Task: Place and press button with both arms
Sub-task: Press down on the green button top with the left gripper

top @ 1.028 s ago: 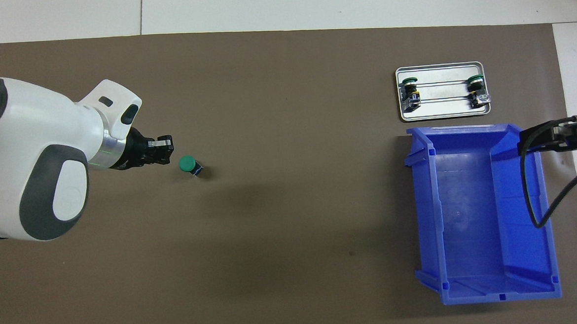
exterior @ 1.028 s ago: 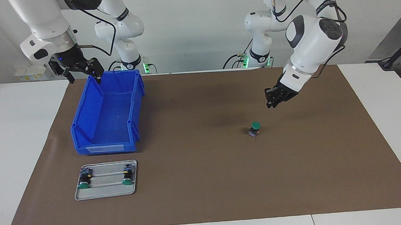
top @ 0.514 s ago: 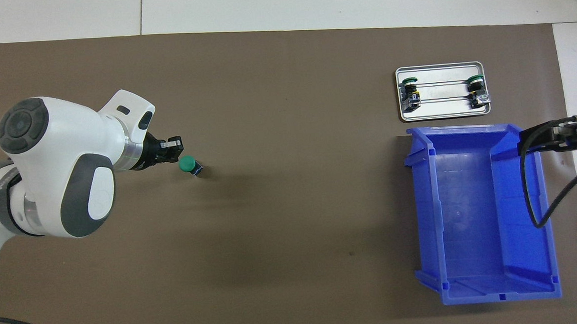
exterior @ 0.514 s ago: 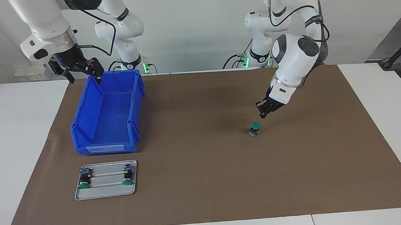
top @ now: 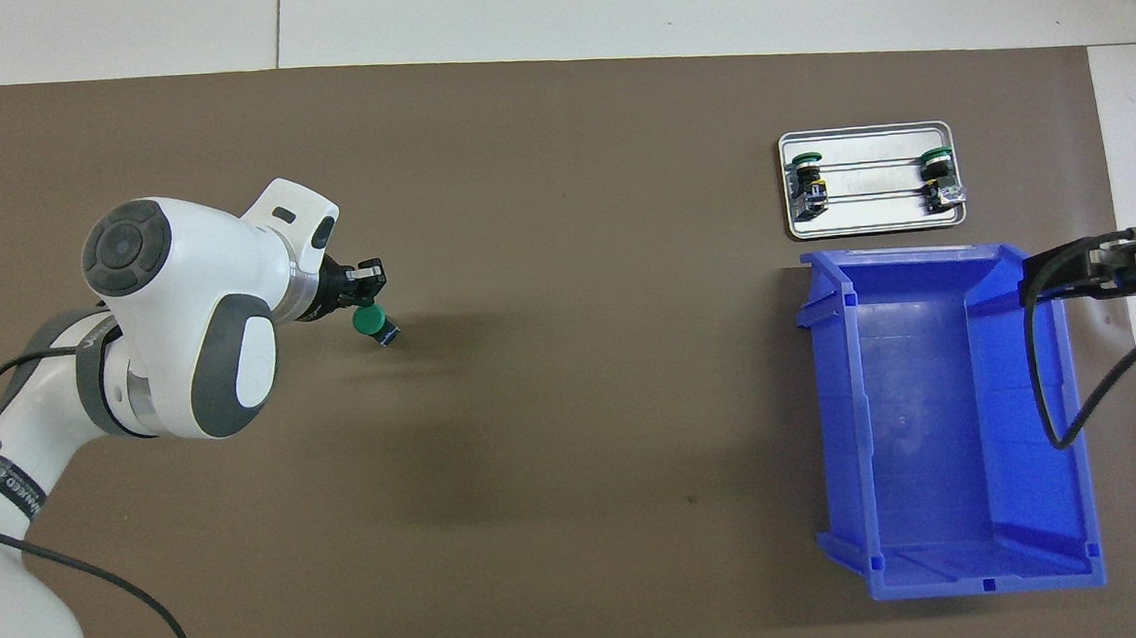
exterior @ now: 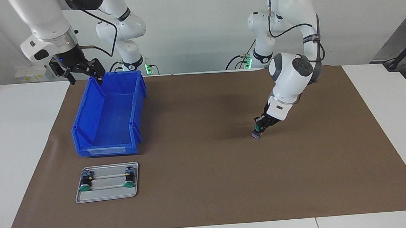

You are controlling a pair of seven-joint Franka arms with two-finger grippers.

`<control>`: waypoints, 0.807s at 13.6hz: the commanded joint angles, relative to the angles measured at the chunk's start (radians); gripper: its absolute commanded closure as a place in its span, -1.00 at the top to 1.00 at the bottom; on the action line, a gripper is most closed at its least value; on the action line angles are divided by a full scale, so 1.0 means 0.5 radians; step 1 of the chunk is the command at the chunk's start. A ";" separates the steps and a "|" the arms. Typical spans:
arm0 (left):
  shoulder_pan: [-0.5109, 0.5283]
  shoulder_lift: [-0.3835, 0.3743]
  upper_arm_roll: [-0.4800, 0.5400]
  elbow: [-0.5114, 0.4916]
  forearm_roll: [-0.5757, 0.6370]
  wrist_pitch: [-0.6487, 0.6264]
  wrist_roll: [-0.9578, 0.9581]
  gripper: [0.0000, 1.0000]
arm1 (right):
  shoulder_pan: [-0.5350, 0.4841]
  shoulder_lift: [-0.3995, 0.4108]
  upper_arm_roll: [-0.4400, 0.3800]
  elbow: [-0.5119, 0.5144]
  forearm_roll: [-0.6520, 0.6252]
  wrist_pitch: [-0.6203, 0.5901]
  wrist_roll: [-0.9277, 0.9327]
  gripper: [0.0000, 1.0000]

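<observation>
A small push button with a round green cap and black body (top: 372, 323) stands on the brown table mat (top: 551, 359) toward the left arm's end. The left gripper (top: 364, 276), fingertips together, is just beside its cap. A blue plastic bin (top: 952, 416) sits by a grey metal tray (top: 872, 220) holding two similar buttons (top: 807, 178).

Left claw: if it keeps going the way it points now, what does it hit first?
Likely the button on the mat. The left claw, shut, points down at its green cap, its tips at or just above it; contact can't be confirmed. Nothing lies between them.
</observation>
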 commanded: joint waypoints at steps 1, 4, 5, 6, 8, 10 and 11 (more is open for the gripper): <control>-0.039 -0.001 0.028 -0.019 0.054 0.026 -0.048 -1.00 | -0.031 -0.032 0.022 -0.020 0.042 -0.016 -0.048 1.00; -0.039 -0.001 0.028 -0.019 0.066 0.025 -0.045 -1.00 | -0.031 -0.032 0.022 -0.023 0.042 -0.016 -0.048 1.00; -0.039 -0.001 0.025 -0.022 0.103 0.029 -0.045 -1.00 | -0.031 -0.032 0.022 -0.023 0.042 -0.016 -0.048 1.00; -0.042 -0.001 0.025 -0.028 0.130 0.029 -0.036 -1.00 | -0.031 -0.032 0.022 -0.023 0.042 -0.016 -0.048 1.00; -0.051 -0.004 0.025 -0.043 0.134 0.029 -0.033 -1.00 | -0.031 -0.032 0.022 -0.023 0.042 -0.016 -0.048 1.00; -0.054 -0.011 0.025 -0.062 0.134 0.035 -0.033 -1.00 | -0.031 -0.032 0.022 -0.020 0.042 -0.016 -0.048 1.00; -0.057 -0.011 0.025 -0.068 0.134 0.038 -0.033 -1.00 | -0.031 -0.032 0.022 -0.023 0.042 -0.016 -0.048 1.00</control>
